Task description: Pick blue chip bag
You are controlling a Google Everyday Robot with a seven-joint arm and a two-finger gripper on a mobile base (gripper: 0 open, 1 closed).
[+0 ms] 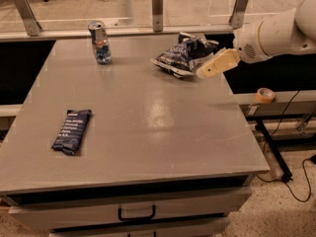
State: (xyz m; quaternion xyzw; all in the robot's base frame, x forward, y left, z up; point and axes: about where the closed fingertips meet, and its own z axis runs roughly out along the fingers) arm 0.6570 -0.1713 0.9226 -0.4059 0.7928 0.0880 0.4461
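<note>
The blue chip bag [183,56] lies crumpled and puffy at the far right of the grey table [143,127], dark blue with white lettering. My gripper [203,73], on a white arm coming in from the right, reaches almost to the bag's right front edge, its pale fingertips [217,64] still above the table and not touching the bag.
A blue-and-silver drink can [100,42] stands at the far left-middle of the table. A flat dark-navy bar packet [72,131] lies at the front left. A drawer handle [136,214] is below the front edge. A tape roll [265,95] sits on a shelf at right.
</note>
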